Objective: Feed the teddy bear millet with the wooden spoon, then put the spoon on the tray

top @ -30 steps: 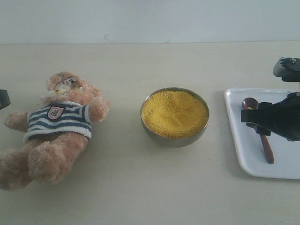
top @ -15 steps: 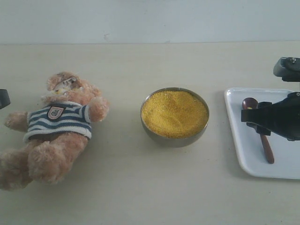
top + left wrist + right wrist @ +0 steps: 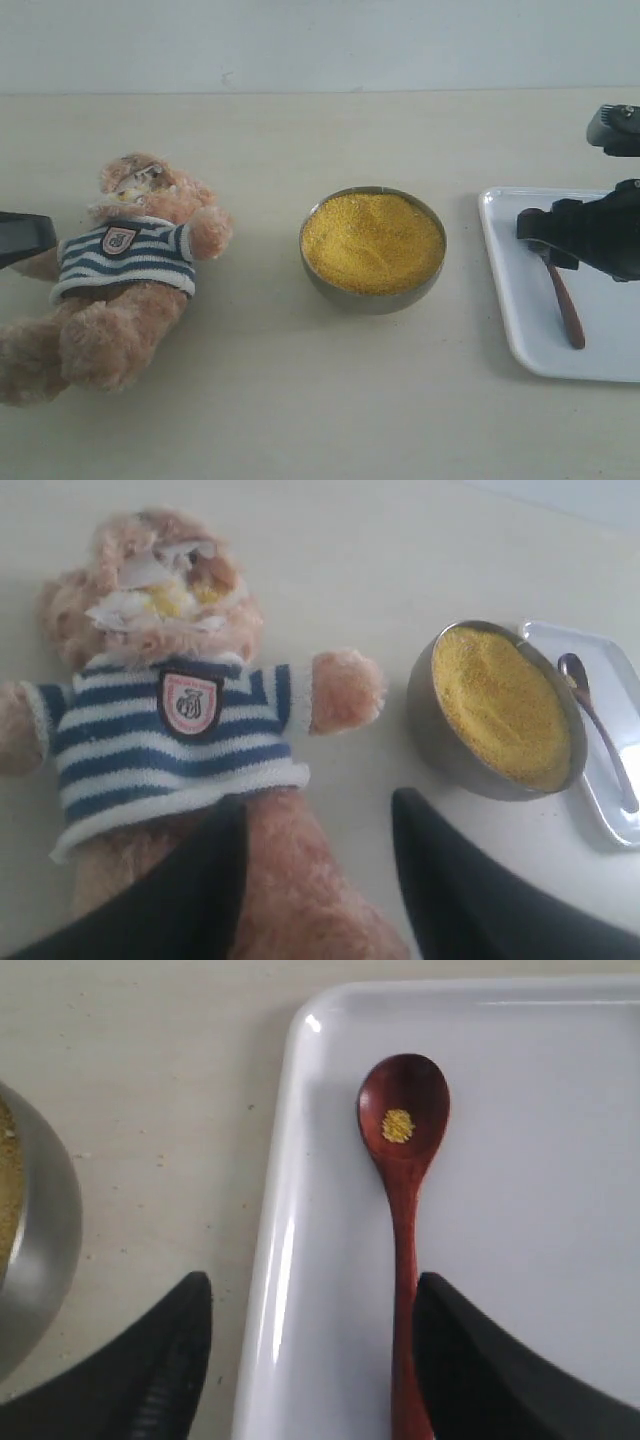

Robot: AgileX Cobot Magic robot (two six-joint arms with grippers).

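Hovering, jaws spread, over the wooden spoon [image 3: 405, 1210] on the tray [image 3: 520, 1210]: let's lift our right gripper [image 3: 312, 1300] straight up.

Both the left gripper [image 3: 318, 815] and the right gripper [image 3: 312, 1290] carry matte black fingers [image 3: 190, 890], broad at the base, tapering to rounded tips. One right finger [image 3: 165, 1380] shows fine ribbing. Right housing [image 3: 612, 238]: black, blocky.

Exterior overlooks everything; close wrist views share the tray [image 3: 508, 300].
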